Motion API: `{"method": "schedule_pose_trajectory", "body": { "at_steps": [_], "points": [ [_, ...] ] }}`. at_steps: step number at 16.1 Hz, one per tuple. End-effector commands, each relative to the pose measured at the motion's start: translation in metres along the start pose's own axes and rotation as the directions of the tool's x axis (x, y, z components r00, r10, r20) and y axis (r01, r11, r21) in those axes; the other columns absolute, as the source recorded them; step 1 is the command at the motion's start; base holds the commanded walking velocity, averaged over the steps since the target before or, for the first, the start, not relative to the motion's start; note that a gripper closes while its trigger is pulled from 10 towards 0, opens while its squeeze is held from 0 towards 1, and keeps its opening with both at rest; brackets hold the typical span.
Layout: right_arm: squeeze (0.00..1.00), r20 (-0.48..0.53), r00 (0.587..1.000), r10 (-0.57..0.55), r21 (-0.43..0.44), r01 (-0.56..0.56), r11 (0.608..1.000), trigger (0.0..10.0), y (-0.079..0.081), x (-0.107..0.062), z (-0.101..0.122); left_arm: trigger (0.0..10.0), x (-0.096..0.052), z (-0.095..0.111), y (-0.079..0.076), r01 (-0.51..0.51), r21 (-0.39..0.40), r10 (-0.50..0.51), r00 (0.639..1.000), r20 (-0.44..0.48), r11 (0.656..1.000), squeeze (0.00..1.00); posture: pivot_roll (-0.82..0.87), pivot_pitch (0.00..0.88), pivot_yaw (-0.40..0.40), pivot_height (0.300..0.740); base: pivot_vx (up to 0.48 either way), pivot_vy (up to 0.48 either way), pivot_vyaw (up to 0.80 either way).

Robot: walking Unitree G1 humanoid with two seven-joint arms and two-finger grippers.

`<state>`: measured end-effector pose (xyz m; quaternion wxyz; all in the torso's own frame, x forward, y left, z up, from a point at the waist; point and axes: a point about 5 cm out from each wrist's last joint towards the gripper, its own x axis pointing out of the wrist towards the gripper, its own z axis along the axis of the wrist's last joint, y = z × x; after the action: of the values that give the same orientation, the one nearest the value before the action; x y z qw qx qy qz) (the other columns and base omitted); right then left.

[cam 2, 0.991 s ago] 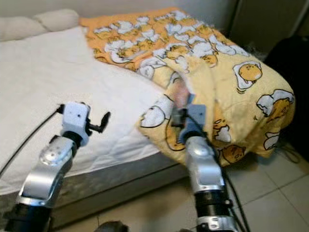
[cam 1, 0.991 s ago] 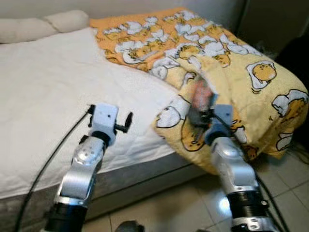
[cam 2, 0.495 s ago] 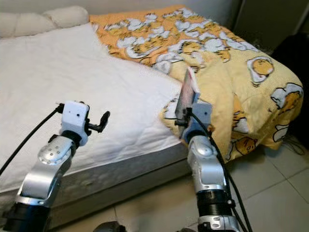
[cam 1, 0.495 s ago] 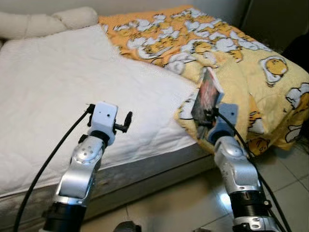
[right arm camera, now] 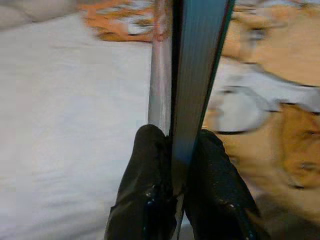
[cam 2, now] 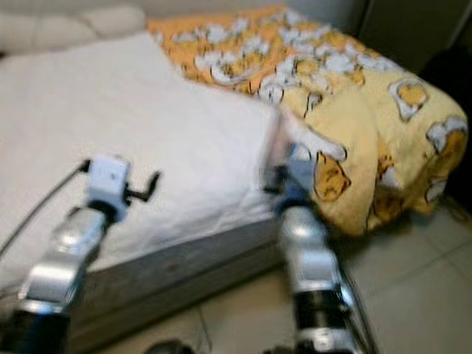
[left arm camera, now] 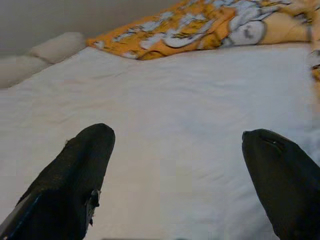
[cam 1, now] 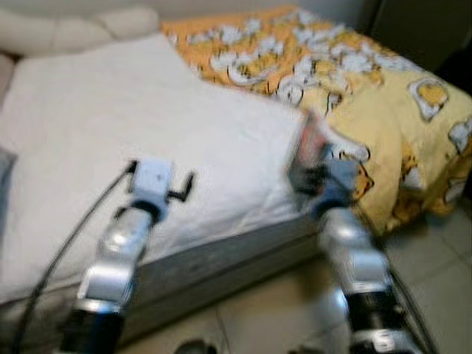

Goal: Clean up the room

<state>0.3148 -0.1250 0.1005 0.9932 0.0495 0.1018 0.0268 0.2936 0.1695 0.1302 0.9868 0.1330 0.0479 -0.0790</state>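
Note:
My right gripper (right arm camera: 172, 136) is shut on a thin flat book (right arm camera: 192, 75), held upright with its edge toward the wrist camera. In the blurred left eye view the book (cam 1: 308, 144) stands above the right gripper (cam 1: 306, 175), in front of the bed's near edge where the white sheet meets the blanket. Over the white sheet, my left gripper (left arm camera: 177, 142) is open with nothing between its fingers (left arm camera: 85, 165). It is raised near the bed's front edge (cam 1: 183, 188).
The bed (cam 1: 110, 118) has a white sheet and a crumpled yellow cartoon-print blanket (cam 1: 383, 96) hanging off its right side. Pale pillows (cam 1: 74, 26) lie at the head. Tiled floor (cam 1: 258, 317) runs along the bed. Dark furniture (cam 1: 420, 29) stands at the back right.
The whole picture has shifted and blurred, so the camera has moved: the bed and blanket slid to the right in view. The right gripper still holds the book; the left stays open.

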Motion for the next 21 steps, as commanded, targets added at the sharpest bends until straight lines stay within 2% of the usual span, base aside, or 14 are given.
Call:
{"method": "schedule_pose_trajectory", "body": {
  "at_steps": [1, 11, 14, 17, 21],
  "points": [
    [0.0, 0.061, 0.998, -0.008, -0.009, 0.009, 1.0, 10.0, -0.0047, 0.0017, 0.0145, 10.0, 0.0011, 0.0023, -0.0049, 0.012, -0.006, -0.012, 1.0, 0.009, 1.0, 0.04, 0.03, 0.0, 0.047, 0.74, 0.0, 0.352, 0.0],
    [0.0, 0.063, 0.998, -0.007, -0.01, 0.007, 1.0, 10.0, -0.0048, 0.0023, 0.0148, 10.0, 0.0018, 0.0022, -0.005, 0.007, -0.011, -0.007, 1.0, 0.006, 1.0, 0.04, 0.03, 0.0, 0.047, 0.74, 0.0, 0.356, 0.0],
    [0.0, 0.09, 0.996, 0.015, -0.019, -0.013, 1.0, 10.0, -0.0015, 0.0024, 0.0181, 10.0, 0.003, 0.001, -0.0015, -0.035, -0.028, 0.035, 0.999, 0.0, 0.999, 0.01, 0.03, 0.0, 0.048, 0.74, 0.0, 0.0, 0.0],
    [0.0, 0.079, 0.996, 0.045, -0.044, -0.041, 0.998, 10.0, 0.002, 0.0026, 0.0183, 10.0, 0.0039, 0.0029, -0.002, -0.02, -0.026, 0.02, 1.0, 0.002, 0.999, 0.02, 0.03, 0.0, 0.048, 0.74, 0.0, 0.0, 0.0],
    [0.0, 0.081, 0.996, 0.038, -0.048, -0.034, 0.998, 10.0, 0.0014, 0.0032, 0.0187, 10.0, 0.0042, 0.0047, 0.0013, -0.041, -0.036, 0.041, 0.999, 0.013, 0.999, 0.04, 0.02, 0.0, 0.049, 0.74, 0.238, 0.0, 0.7]
  ]
}}
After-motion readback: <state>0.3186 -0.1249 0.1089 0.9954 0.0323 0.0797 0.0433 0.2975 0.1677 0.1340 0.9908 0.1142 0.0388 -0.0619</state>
